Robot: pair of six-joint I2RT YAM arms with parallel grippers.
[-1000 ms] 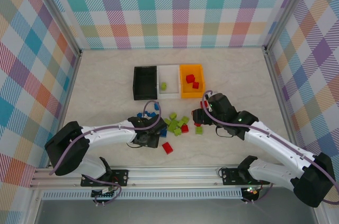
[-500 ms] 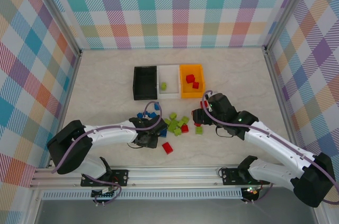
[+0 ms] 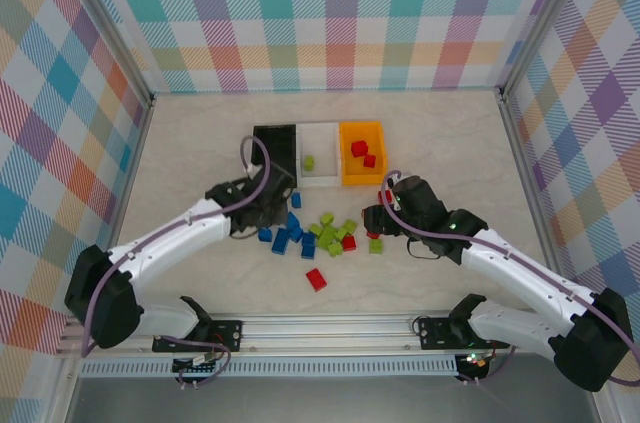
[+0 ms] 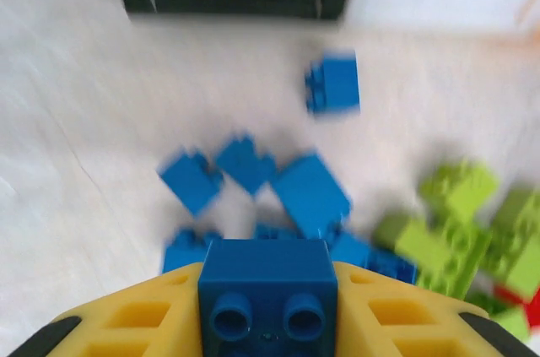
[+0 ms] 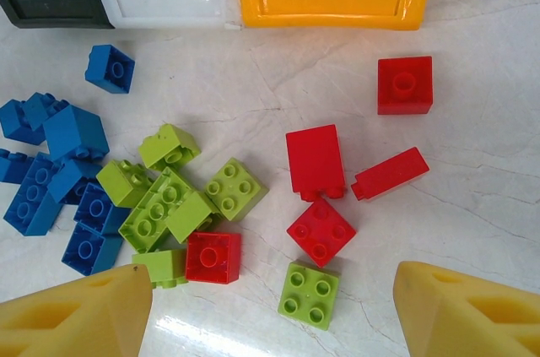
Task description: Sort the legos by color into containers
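Left gripper point(image 4: 268, 313): was clamped on a blue lego point(image 4: 268, 277) near the black bin point(image 3: 280, 148). Two studs faced the wrist camera, side by side across the jaws. From above, the wrist hid it. Right gripper point(image 5: 270, 323): jaws stood wide above the scattered legos point(image 5: 228, 190).

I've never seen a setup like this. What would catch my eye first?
The bright heap of blue, green and red legos mid-table, with a black bin, white bin and orange bin in a row just behind it. The left gripper is clamped on a blue lego near the black bin, while the right gripper hangs open over the red pieces.
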